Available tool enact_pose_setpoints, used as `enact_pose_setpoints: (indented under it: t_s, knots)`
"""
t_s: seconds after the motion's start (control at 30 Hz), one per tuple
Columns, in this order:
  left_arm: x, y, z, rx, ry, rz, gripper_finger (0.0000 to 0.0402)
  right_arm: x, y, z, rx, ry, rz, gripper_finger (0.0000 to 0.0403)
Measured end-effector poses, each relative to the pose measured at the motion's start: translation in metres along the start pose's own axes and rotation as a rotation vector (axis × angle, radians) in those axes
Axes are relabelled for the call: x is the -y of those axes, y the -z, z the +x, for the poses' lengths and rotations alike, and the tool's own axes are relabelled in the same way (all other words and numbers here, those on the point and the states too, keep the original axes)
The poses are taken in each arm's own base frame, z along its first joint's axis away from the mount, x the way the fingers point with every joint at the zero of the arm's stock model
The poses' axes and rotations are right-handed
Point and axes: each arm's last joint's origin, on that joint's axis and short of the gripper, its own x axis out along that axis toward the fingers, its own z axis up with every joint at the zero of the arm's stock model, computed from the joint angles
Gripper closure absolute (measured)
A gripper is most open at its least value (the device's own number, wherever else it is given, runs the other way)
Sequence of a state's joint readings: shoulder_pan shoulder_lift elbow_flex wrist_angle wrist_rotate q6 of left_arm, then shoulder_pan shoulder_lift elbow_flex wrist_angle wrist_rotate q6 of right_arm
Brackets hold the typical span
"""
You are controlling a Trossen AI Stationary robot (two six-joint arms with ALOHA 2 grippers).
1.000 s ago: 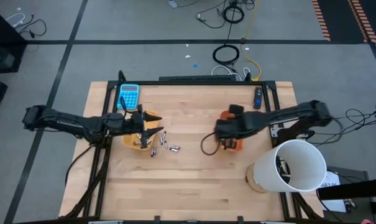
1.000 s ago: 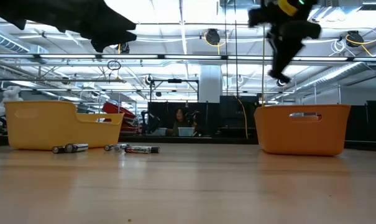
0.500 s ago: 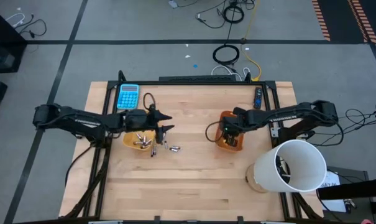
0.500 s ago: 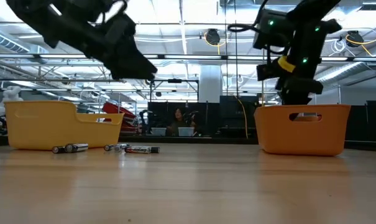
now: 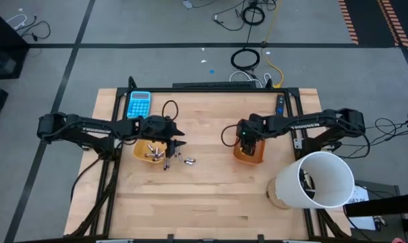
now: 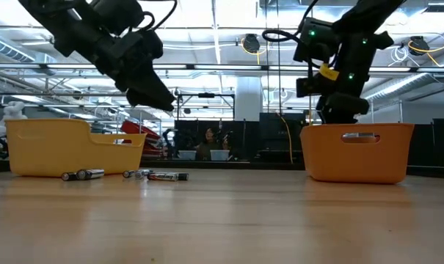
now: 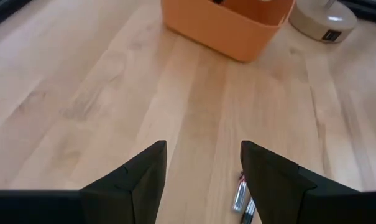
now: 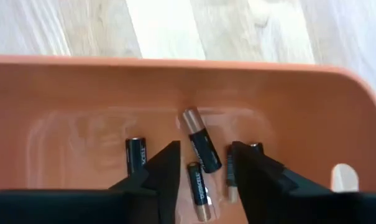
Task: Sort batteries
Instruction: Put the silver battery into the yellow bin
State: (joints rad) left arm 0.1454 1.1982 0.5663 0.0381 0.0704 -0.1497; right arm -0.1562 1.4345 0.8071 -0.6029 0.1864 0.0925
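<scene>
Towards the bench's (image 5: 210,202) left edge, the left gripper (image 5: 177,138) hovers with fingers (image 7: 141,180) spread and empty just right of the yellow plastic tray (image 5: 150,151). Some small cylindrical batteries (image 5: 180,160) lie loose on the wood just beside that tray. Further right, the right gripper (image 8: 203,171) hangs over the orange plastic tray (image 5: 249,152), its fingers (image 8: 151,177) parted and grasping nothing. Several dark batteries with copper ends (image 8: 199,148) lie on that tray's floor directly below. The drop looks finished, so it should probably lift straight up to clear the orange rim. For the next pick, the left gripper would do well to descend squarely over one loose battery, fingers straddling its width, not its length.
</scene>
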Motion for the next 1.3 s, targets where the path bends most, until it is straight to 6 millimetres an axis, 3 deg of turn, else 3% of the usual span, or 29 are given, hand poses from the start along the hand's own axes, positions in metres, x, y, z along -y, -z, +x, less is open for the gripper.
enact_pose_setpoints:
  t_s: [0.3, 0.43, 0.6, 0.7, 1.0, 1.17, 1.3]
  knots:
    - [0.0, 0.003, -0.001, -0.065, -0.057, -0.072, 0.0187, 0.005, -0.001, -0.011, 0.074, 0.095, 0.031, 0.0254]
    - [0.001, -0.012, -0.007, -0.105, -0.137, -0.076, 0.0187, 0.008, -0.003, -0.026, 0.168, 0.206, 0.029, 0.0263]
    - [-0.005, -0.033, -0.017, -0.134, -0.203, -0.092, 0.0187, 0.008, -0.018, -0.042, 0.452, 0.32, 0.009, 0.027]
    - [-0.01, -0.034, -0.019, -0.154, -0.224, -0.079, 0.0187, 0.008, -0.02, -0.036, 0.627, 0.329, -0.005, 0.027]
    - [-0.015, -0.034, -0.018, -0.154, -0.236, -0.145, 0.0187, 0.006, 0.002, -0.017, 1.094, 0.206, 0.089, 0.027]
    - [-0.02, -0.041, -0.005, -0.255, -0.206, -0.159, 0.0187, 0.005, 0.008, -0.009, 1.141, 0.198, 0.122, 0.0271]
    - [-0.024, -0.051, 0.011, -0.386, -0.173, -0.031, 0.0187, 0.003, 0.008, -0.004, 1.121, 0.204, 0.1, 0.0271]
